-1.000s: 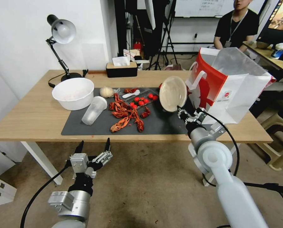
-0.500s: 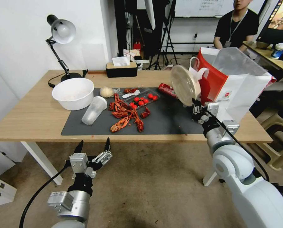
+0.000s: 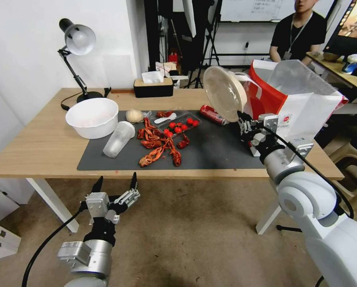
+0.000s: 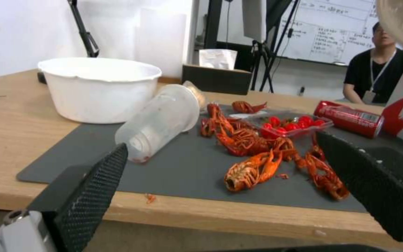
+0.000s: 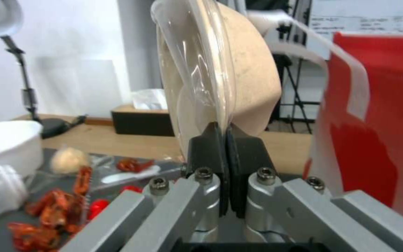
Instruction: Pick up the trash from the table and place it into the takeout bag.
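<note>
Head view: right gripper (image 3: 245, 126) clamped on the rim of the bowl (image 3: 223, 93), holding it up on edge in the air, just beside the bag (image 3: 302, 107) at its red side and white handles. Bag stands upright on the right end of the tabletop (image 3: 38, 147), mouth open with the clear liner sticking up. Left gripper (image 3: 114, 185) hangs low in front of the tabletop's near edge, fingers spread wide, holding nothing. On the mat (image 3: 210, 153): clear cup (image 3: 118, 138) lying on its side, crayfish shells (image 3: 158, 145) in a loose pile mid-mat, tray of tomatoes (image 3: 181, 124) behind them, red can (image 3: 212, 114) lying near the bowl. White tub (image 3: 92, 116) at the mat's left end, lamp (image 3: 76, 52) behind it.

Left wrist view: left fingers (image 4: 94, 189) wide apart, nothing between them. Cup (image 4: 162, 122) on its side next to the tub (image 4: 100, 89), shells (image 4: 253, 154) beyond, can (image 4: 351, 119) by the bag's red print.

Right wrist view: right fingers (image 5: 211, 150) pinched tight on the bowl's (image 5: 253, 73) rim together with its clear lid (image 5: 201, 66). Bag's red panel (image 5: 379, 133) is close beside the bowl; a white handle (image 5: 304, 38) arcs behind it.
</note>
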Controlling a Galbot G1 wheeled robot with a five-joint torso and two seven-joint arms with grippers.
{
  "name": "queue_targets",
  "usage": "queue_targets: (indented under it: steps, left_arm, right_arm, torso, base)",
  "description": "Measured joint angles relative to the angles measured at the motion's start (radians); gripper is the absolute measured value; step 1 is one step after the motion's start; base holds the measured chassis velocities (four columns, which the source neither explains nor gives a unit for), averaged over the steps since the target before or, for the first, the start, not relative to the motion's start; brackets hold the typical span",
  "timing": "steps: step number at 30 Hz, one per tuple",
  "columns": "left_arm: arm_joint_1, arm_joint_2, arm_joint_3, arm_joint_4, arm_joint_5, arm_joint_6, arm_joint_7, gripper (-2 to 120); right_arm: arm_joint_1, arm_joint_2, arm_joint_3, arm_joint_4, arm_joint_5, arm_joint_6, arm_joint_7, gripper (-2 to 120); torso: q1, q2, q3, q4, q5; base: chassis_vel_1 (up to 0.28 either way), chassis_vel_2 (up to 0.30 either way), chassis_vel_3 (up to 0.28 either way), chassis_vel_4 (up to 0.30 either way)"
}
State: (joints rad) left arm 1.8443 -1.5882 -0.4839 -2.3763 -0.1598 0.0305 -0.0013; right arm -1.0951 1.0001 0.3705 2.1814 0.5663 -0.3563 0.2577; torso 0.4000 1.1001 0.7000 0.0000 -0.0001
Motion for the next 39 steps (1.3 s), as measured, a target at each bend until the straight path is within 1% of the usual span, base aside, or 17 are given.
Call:
queue_targets:
  steps: [4, 6, 9, 16, 18, 19, 22, 25, 32, 35, 36, 37, 39]
  left_arm:
    - [0.002, 0.001, -0.005, -0.003, -0.001, -0.004, -0.001, 100]
    - [0.003, 0.001, -0.006, -0.004, -0.001, -0.005, -0.002, 100]
    - [0.002, -0.001, -0.008, -0.004, -0.001, -0.007, -0.004, 100]
    - [0.000, -0.004, -0.008, 0.001, -0.001, -0.007, -0.004, 100]
    - [-0.002, -0.005, -0.008, 0.002, -0.001, -0.007, -0.005, 100]
    - [-0.002, -0.005, -0.008, 0.002, -0.001, -0.007, -0.005, 100]
    - [-0.001, -0.004, -0.011, 0.002, -0.001, -0.007, -0.005, 100]
    - [-0.001, -0.007, -0.011, 0.002, -0.001, -0.008, -0.005, 100]
    - [-0.004, -0.009, -0.008, 0.004, -0.001, -0.008, -0.005, 100]
    - [-0.004, -0.008, -0.008, 0.005, -0.001, -0.008, -0.005, 100]
    - [-0.004, -0.008, -0.008, 0.005, -0.001, -0.008, -0.005, 100]
    - [-0.004, -0.008, -0.008, 0.006, -0.001, -0.008, -0.005, 100]
    - [-0.004, -0.007, -0.008, 0.006, -0.001, -0.008, -0.005, 100]
  right_arm:
    - [0.024, -0.016, -0.001, 0.029, 0.087, -0.045, 0.014, 0]
    - [0.032, -0.025, -0.001, 0.037, 0.104, -0.051, 0.012, 0]
    - [0.081, -0.070, 0.005, 0.077, 0.188, -0.095, 0.021, 0]
    - [0.130, -0.094, 0.007, 0.067, 0.213, -0.075, 0.038, 0]
    - [0.164, -0.113, 0.023, 0.070, 0.279, -0.071, 0.064, 0]
    - [0.164, -0.113, 0.023, 0.070, 0.279, -0.071, 0.064, 0]
    - [0.219, -0.129, 0.035, 0.074, 0.369, -0.083, 0.096, 0]
    - [0.243, -0.132, 0.037, 0.074, 0.396, -0.085, 0.109, 0]
    - [0.293, -0.154, 0.046, 0.054, 0.397, -0.094, 0.140, 0]
    - [0.317, -0.170, 0.054, 0.038, 0.355, -0.125, 0.205, 0]
    - [0.317, -0.170, 0.054, 0.038, 0.355, -0.125, 0.205, 0]
    - [0.327, -0.176, 0.057, 0.025, 0.320, -0.145, 0.244, 0]
    - [0.333, -0.182, 0.063, 0.007, 0.273, -0.172, 0.284, 0]
  torso:
    - [0.000, 0.000, 0.000, 0.0000, 0.0000]
    - [0.000, 0.000, 0.000, -0.0001, 0.0003]
    - [0.000, 0.000, 0.000, 0.0000, 0.0000]
    - [0.000, 0.000, 0.000, -0.0001, 0.0002]
    - [0.000, 0.000, 0.000, -0.0001, 0.0001]
    - [0.000, 0.000, 0.000, -0.0001, 0.0001]
    - [0.000, 0.000, 0.000, 0.0000, 0.0001]
    - [0.000, 0.000, 0.000, 0.0000, 0.0001]
    - [0.000, 0.000, 0.000, 0.0000, 0.0001]
    - [0.000, 0.000, 0.000, -0.0001, 0.0000]
    - [0.000, 0.000, 0.000, -0.0001, 0.0000]
    - [0.000, 0.000, 0.000, -0.0001, 0.0001]
    - [0.000, 0.000, 0.000, -0.0001, 0.0002]
  base:
    - [0.000, 0.000, 0.000, 0.000]
    - [0.000, 0.000, 0.000, 0.000]
    - [0.000, 0.000, 0.000, 0.000]
    - [0.000, 0.000, 0.000, 0.000]
    - [0.000, 0.000, 0.000, 0.000]
    - [0.000, 0.000, 0.000, 0.000]
    - [0.000, 0.000, 0.000, 0.000]
    - [0.000, 0.000, 0.000, 0.000]
    - [0.000, 0.000, 0.000, 0.000]
    - [0.000, 0.000, 0.000, 0.000]
    - [0.000, 0.000, 0.000, 0.000]
    - [0.000, 0.000, 0.000, 0.000]
    - [0.000, 0.000, 0.000, 0.000]
